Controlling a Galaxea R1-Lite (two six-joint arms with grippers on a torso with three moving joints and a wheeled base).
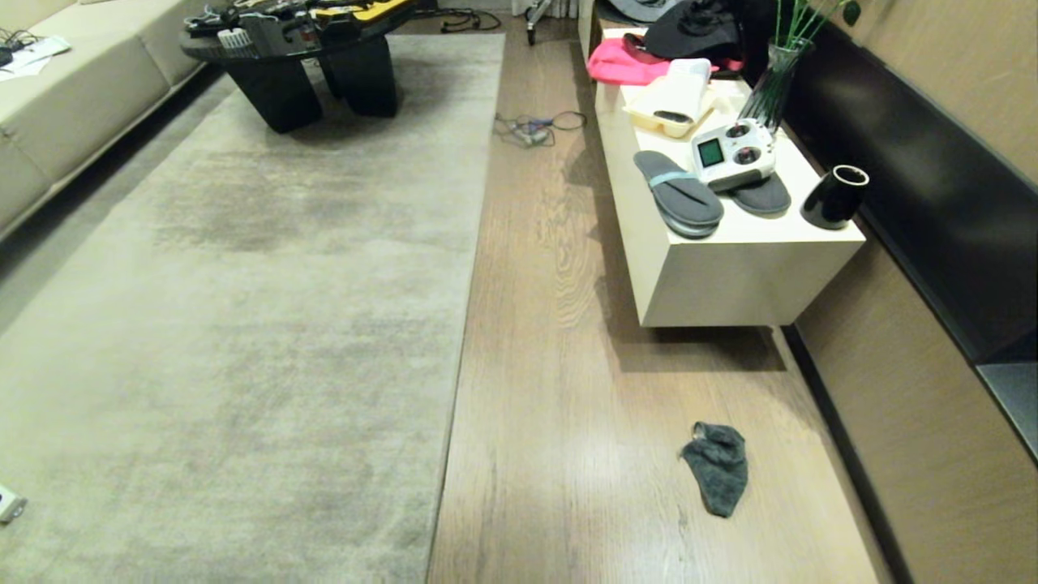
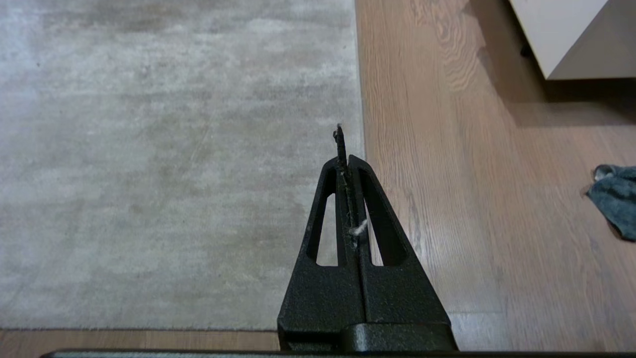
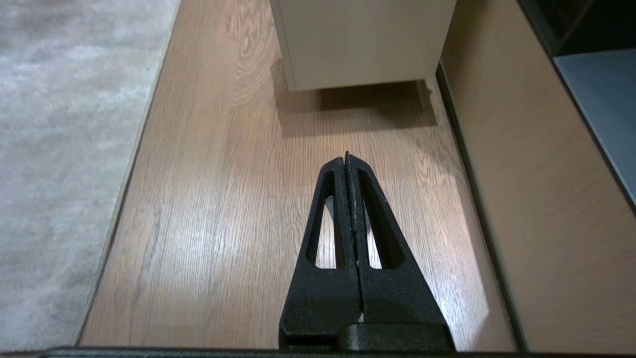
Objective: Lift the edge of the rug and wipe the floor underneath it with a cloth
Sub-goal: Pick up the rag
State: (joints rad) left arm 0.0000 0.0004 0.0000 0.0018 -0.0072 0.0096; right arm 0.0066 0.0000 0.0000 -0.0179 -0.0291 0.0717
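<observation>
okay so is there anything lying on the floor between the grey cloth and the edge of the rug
Nothing visible does. The cloth lies on the floor beside the rug edge, with only bare planks between them. The cabinet stands farther back, and the tangle of cables lies beyond that, off the path.

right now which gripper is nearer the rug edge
Left. The left gripper, shut, hangs right above the rug edge. The right gripper, shut, hangs over bare floor, well off it.
</observation>
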